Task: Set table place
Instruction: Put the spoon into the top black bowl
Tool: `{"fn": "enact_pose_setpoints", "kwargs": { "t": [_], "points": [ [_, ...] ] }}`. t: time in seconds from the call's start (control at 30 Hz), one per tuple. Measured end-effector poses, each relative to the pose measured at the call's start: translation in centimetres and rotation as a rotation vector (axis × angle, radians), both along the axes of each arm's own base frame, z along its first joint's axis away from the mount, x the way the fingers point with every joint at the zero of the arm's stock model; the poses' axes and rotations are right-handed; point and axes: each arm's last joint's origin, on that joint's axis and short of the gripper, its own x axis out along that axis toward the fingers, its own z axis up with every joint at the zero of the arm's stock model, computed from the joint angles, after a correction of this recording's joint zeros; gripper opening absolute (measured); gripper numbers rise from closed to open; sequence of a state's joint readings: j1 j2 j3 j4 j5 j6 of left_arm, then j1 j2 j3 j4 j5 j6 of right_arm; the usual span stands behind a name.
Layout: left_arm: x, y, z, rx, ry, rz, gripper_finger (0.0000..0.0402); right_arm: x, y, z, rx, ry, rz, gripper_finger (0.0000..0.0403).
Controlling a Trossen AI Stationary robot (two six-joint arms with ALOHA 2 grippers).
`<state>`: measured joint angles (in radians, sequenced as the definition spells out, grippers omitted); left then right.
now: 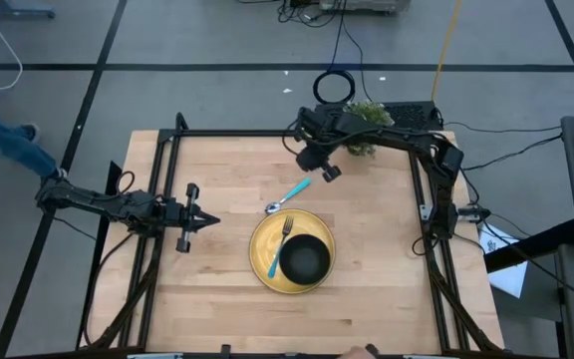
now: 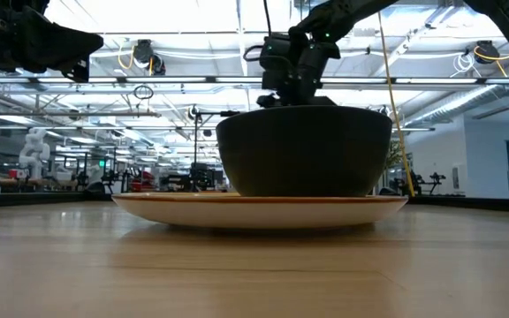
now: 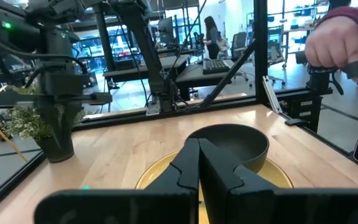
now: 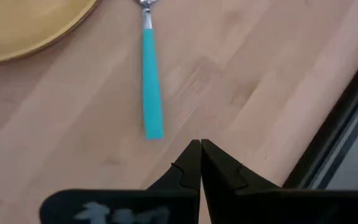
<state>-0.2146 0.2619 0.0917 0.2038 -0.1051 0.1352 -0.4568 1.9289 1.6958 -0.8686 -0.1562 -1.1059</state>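
A yellow plate (image 1: 267, 231) lies on the wooden table (image 1: 217, 299), near its middle. On the plate stand a black bowl (image 1: 306, 259) and a fork (image 1: 280, 246) with a teal handle. A teal-handled spoon (image 1: 288, 196) lies on the table just beyond the plate's far rim. My right gripper (image 1: 325, 170) hangs shut above the table, slanting down, close behind the spoon's handle end (image 4: 153, 129), and touches nothing. My left gripper (image 1: 211, 221) is shut and level at the table's left, pointing toward the plate (image 3: 149, 176) and bowl (image 3: 232, 144).
A small potted plant (image 1: 365, 128) stands at the table's far edge beside the right arm. Black rails (image 1: 267, 134) run along the table's edges. In the left wrist view a person's hand (image 3: 334, 43) shows beyond the table's edge. Bare wood lies near and to the left of the plate.
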Motion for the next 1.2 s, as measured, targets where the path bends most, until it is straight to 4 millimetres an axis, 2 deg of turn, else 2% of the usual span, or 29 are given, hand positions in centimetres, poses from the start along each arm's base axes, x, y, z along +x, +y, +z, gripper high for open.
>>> {"fn": "enact_pose_setpoints", "kwargs": {
  "t": [0.2,0.37,0.63,0.77,0.97,1.2],
  "points": [
    [0.0,0.0,-0.1,0.004,0.014,0.0,0.0008,0.9,-0.3,0.4,-0.096,-0.098,0.103,0.0],
    [0.0,0.0,-0.4,0.002,0.038,0.0,0.0008,1.1,-0.1,0.5,-0.105,-0.117,0.171,0.0],
    [0.0,0.0,-0.5,-0.032,0.056,0.0,0.0008,1.9,0.6,0.8,-0.09,-0.168,0.125,0.0007],
    [0.0,0.0,-0.5,-0.041,0.057,0.0,0.0008,2.1,1.3,0.7,-0.069,-0.161,0.118,0.004],
    [0.0,0.0,-0.5,-0.051,0.056,0.0,0.0008,2.7,2.7,-1.0,-0.001,-0.091,0.154,0.0123],
    [0.0,0.0,-0.5,-0.052,0.053,0.0,0.0008,3.4,3.1,-2.6,0.024,-0.054,0.152,0.0202]
  ]
}}
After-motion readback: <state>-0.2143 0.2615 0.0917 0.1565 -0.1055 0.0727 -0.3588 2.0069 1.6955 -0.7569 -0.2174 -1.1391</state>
